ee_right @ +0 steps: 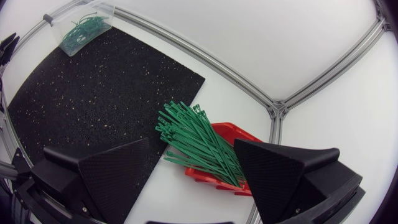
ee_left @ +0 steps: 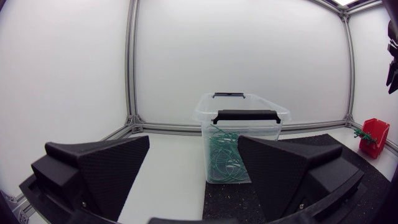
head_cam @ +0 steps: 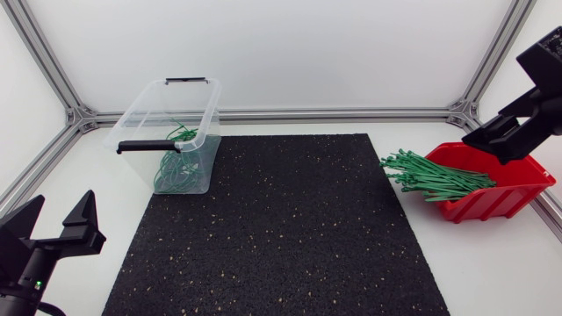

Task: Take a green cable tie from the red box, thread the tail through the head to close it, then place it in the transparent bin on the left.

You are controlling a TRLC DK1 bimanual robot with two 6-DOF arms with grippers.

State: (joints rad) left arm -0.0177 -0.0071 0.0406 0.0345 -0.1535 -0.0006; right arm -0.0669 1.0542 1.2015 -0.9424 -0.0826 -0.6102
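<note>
Left arm: the left gripper point(ee_left: 194, 177) is matte black, with two broad wedge-shaped fingers point(ee_left: 115, 168) that have finely grained faces and stepped block bases. A small screw point(ee_left: 84, 203) sits low in each base. In the head view, a green indicator light point(head_cam: 39, 283) shows on the black wrist housing point(head_cam: 19, 279), at 6 o'clock from the fingertips.

Right arm: the right gripper point(ee_right: 194, 180) has identical grained black wedges. Its last link point(head_cam: 549, 57) is black and angular.

At the middle of the bench point(head_cam: 88, 189) the bare mat point(head_cam: 281, 228) lies open. The clear bin point(head_cam: 132, 118) blocks ten o'clock, the red box point(head_cam: 500, 197) with jutting cable ties point(head_cam: 430, 178) three o'clock.
</note>
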